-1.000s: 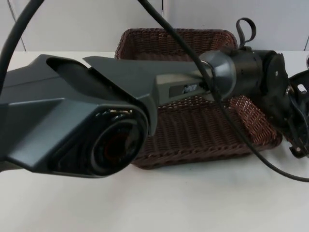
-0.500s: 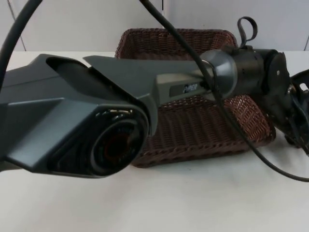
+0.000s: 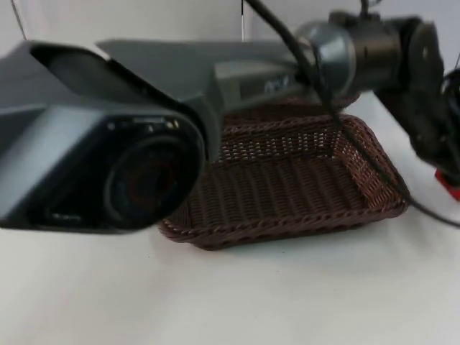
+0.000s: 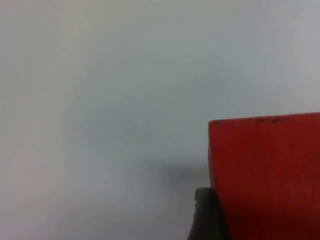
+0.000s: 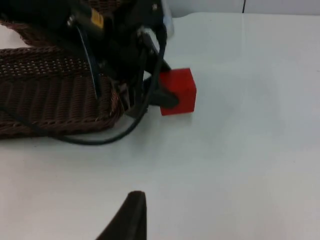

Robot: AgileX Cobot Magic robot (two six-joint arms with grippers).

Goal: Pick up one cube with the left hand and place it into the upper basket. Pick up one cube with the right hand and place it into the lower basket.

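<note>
A red cube (image 5: 179, 90) is held above the white table just right of the lower basket (image 5: 55, 117). The same cube (image 3: 450, 185) peeks out at the right edge of the top view. My left arm stretches across both baskets, and its left gripper (image 5: 162, 97) has closed on the cube and is lifting it. Seen from the left wrist, the cube (image 4: 265, 175) looms large right beside a black fingertip (image 4: 204, 216). My right gripper (image 5: 131, 216) waits high over bare table, a short way in front of the cube.
Two brown wicker baskets stand one behind the other: the lower basket (image 3: 370, 154) near me and the upper basket (image 3: 248, 115) partly hidden behind the left arm. White table stretches to the right of the cube and toward the front.
The left arm has swung up. Its gripper has risen with the red cube, which now peeks out at the right edge.
</note>
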